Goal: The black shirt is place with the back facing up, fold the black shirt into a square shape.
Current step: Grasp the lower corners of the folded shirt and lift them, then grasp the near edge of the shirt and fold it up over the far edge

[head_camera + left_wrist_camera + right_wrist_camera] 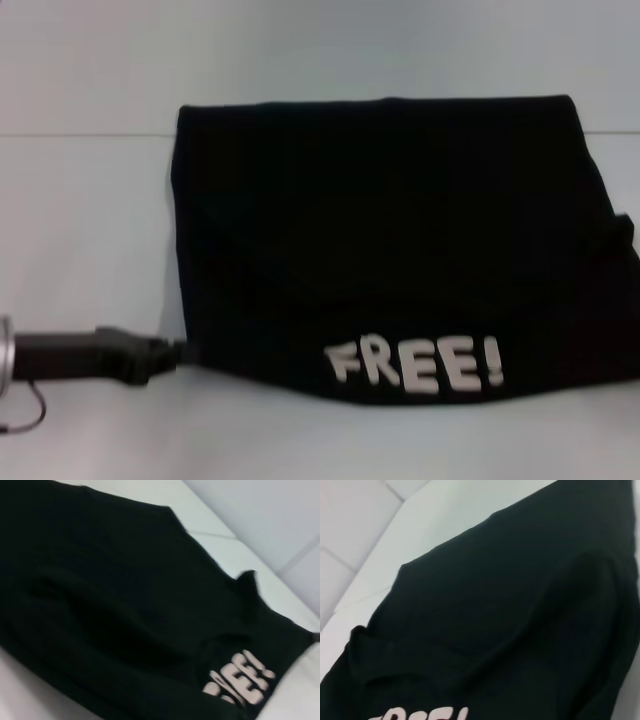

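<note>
The black shirt [390, 240] lies on the white table as a folded, roughly rectangular block. Its white "FREE!" lettering [415, 365] faces up near the front edge. My left gripper [178, 351] reaches in low from the left, and its tip is at the shirt's front-left corner. The left wrist view shows the shirt [125, 605] with the lettering [240, 685] and a small raised fold at one edge. The right wrist view is filled by the shirt [520, 605], with the top of the lettering [420, 715] at the frame's edge. My right gripper is out of view.
The white table [80, 230] extends to the left of the shirt and in front of it. A seam line [80, 134] crosses the surface behind the shirt. The shirt's right side reaches the frame's edge in the head view.
</note>
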